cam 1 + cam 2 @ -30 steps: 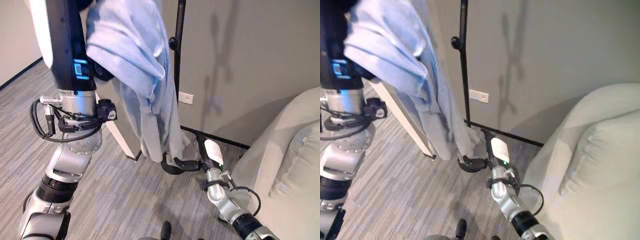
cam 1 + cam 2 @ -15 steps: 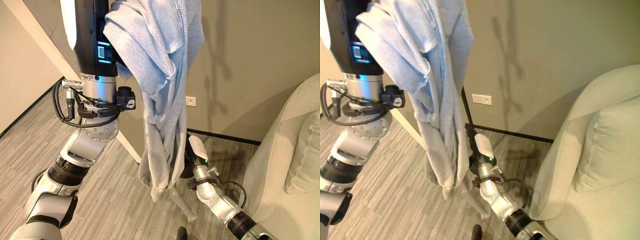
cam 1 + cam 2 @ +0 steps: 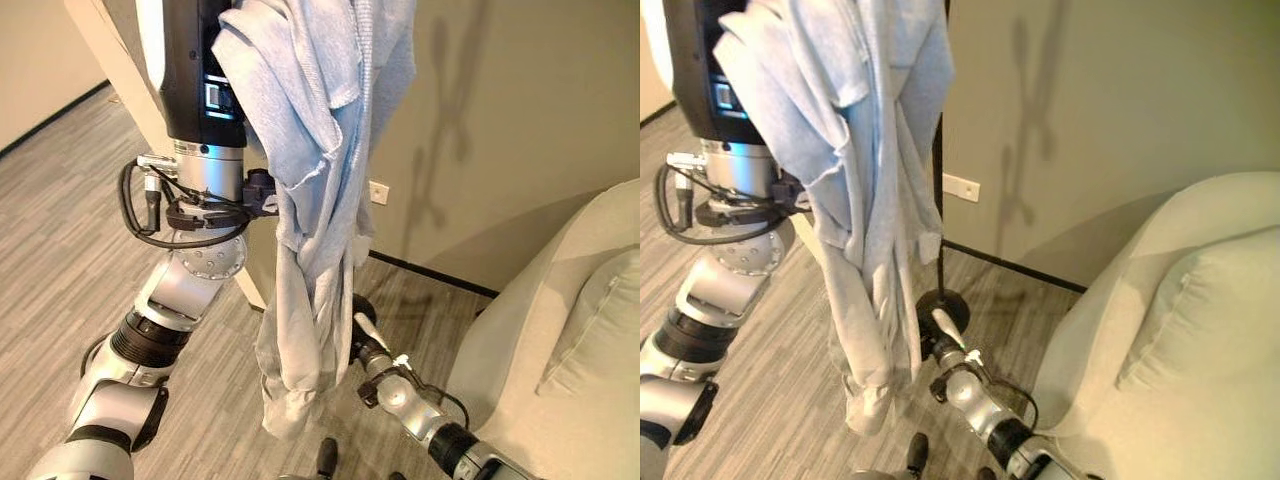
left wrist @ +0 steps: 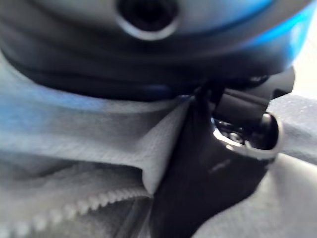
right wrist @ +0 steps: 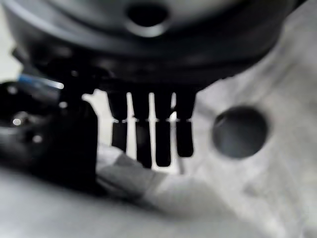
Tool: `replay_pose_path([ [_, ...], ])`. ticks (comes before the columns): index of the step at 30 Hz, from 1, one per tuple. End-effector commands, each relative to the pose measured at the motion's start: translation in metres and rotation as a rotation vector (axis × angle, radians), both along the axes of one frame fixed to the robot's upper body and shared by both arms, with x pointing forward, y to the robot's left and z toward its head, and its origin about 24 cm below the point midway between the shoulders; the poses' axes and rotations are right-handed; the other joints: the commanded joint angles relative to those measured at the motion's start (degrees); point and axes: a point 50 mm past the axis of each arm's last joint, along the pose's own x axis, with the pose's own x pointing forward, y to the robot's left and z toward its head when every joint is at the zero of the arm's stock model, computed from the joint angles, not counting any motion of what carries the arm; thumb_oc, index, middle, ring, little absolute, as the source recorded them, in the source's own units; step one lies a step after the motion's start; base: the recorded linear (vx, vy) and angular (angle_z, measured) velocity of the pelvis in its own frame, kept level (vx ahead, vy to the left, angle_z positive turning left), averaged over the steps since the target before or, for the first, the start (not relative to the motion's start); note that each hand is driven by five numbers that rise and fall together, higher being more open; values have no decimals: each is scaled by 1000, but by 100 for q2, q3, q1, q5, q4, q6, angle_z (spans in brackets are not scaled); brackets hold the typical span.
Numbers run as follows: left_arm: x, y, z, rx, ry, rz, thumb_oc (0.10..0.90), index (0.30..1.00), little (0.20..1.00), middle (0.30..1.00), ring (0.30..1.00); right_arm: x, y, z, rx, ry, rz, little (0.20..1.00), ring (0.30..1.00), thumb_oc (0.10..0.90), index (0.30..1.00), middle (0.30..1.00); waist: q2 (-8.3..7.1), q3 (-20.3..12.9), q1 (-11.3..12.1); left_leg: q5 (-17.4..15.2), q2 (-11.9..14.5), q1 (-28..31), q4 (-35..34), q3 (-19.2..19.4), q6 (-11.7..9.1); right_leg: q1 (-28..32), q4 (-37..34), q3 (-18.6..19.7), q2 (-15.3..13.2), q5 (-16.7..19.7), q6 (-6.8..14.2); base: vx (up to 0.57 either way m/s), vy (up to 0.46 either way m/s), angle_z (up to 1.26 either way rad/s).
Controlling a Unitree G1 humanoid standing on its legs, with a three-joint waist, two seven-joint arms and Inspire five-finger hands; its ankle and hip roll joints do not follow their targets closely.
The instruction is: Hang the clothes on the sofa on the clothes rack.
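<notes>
In the left eye view, a pale blue-grey garment [image 3: 310, 180] hangs in long folds from the top of the frame, draped beside the raised left arm, its lower end dangling above the striped carpet floor [image 3: 60, 230]. The right robot hand [image 3: 358, 325] shows low, just right of the garment's hanging end, partly hidden by the cloth. A beige sofa [image 3: 560, 350] with a cushion fills the right side. In the right eye view, the black pole of the clothes rack [image 3: 938, 170] stands behind the garment against the wall, its round base [image 3: 943, 300] on the floor near the right robot hand. In the left wrist view, the left robot hand [image 4: 213, 168] is wrapped in grey zippered cloth and grips it. In the right wrist view, the fingers [image 5: 148, 134] are straight and close together, holding nothing.
</notes>
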Motion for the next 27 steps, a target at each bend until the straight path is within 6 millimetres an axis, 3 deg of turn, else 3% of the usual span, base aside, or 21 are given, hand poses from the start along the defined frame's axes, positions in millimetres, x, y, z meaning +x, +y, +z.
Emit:
replay_pose_path([
  [1,-9,19,31,-127,-138,47,400,300,300,300,300,16,-10,31,30,-197,-79,300,300,400,300,300,296,-477,16,-1031,174,422,53,324,-53,-303,155,-13,53,311,21,38,10,-19],
  [5,-11,34,27,-117,-145,128,400,300,300,300,300,0,-75,28,-25,-226,-336,300,300,400,300,300,203,-516,-138,-1099,230,510,49,411,-43,-266,145,33,74,327,47,36,13,-16],
  [6,-11,34,26,-117,-144,127,400,300,300,300,300,-1,-76,28,-26,-224,-337,300,300,400,300,300,207,-519,-128,-1101,231,516,48,415,-42,-263,146,38,75,326,47,55,24,-17],
  [7,-12,44,24,-114,-140,174,400,300,300,300,300,-14,-118,34,-97,-271,-500,300,300,400,300,300,147,-566,-227,-1150,256,583,43,463,-28,-244,153,88,92,338,64,46,20,-27],
  [8,-12,44,24,-114,-140,174,400,300,300,300,300,-14,-118,34,-97,-270,-500,300,300,400,300,300,148,-567,-224,-1151,257,584,42,465,-28,-243,153,91,93,338,64,57,27,-28],
  [11,-13,51,21,-110,-132,198,400,300,300,300,300,-24,-146,48,-148,-344,-617,300,300,400,300,300,103,-609,-314,-1193,273,639,42,522,-15,-232,159,136,98,362,82,31,21,-11],
  [13,-14,53,19,-109,-130,205,400,300,300,300,300,-26,-150,55,-150,-378,-629,300,300,400,300,300,86,-632,-345,-1216,288,672,39,563,-5,-227,174,171,100,377,94,21,19,-21],
  [14,-14,53,19,-110,-126,205,400,300,300,300,300,-27,-150,58,-138,-390,-623,472,472,515,472,472,82,-634,-361,-1223,292,681,39,587,0,-230,183,203,105,389,96,15,21,-25],
  [15,-13,54,18,-110,-119,204,400,300,300,300,300,-27,-148,60,-121,-402,-608,542,542,562,542,542,77,-638,-382,-1226,295,687,41,600,6,-236,195,226,106,398,97,12,30,-19],
  [16,-13,55,17,-103,-111,205,400,300,300,300,300,-29,-141,62,-114,-403,-546,300,300,400,300,300,78,-649,-406,-1244,300,714,39,642,15,-249,228,259,107,405,108,17,31,-23],
  [20,-14,53,18,-85,-112,198,400,300,300,300,300,-32,-137,67,-153,-436,-491,300,300,400,300,300,103,-675,-454,-1284,299,769,33,688,35,-240,253,301,96,407,133,12,19,-11],
  [21,-15,51,19,-75,-119,186,400,300,300,300,300,-32,-135,73,-137,-461,-474,900,900,800,900,900,116,-685,-494,-1299,292,795,34,709,43,-241,262,326,91,411,142,0,0,0],
  [27,-13,45,22,-46,-109,152,400,300,300,300,300,-31,-120,84,-17,-471,-330,900,900,800,900,900,131,-687,-553,-1319,284,845,33,795,63,-278,338,402,85,417,166,-3,0,-5],
])
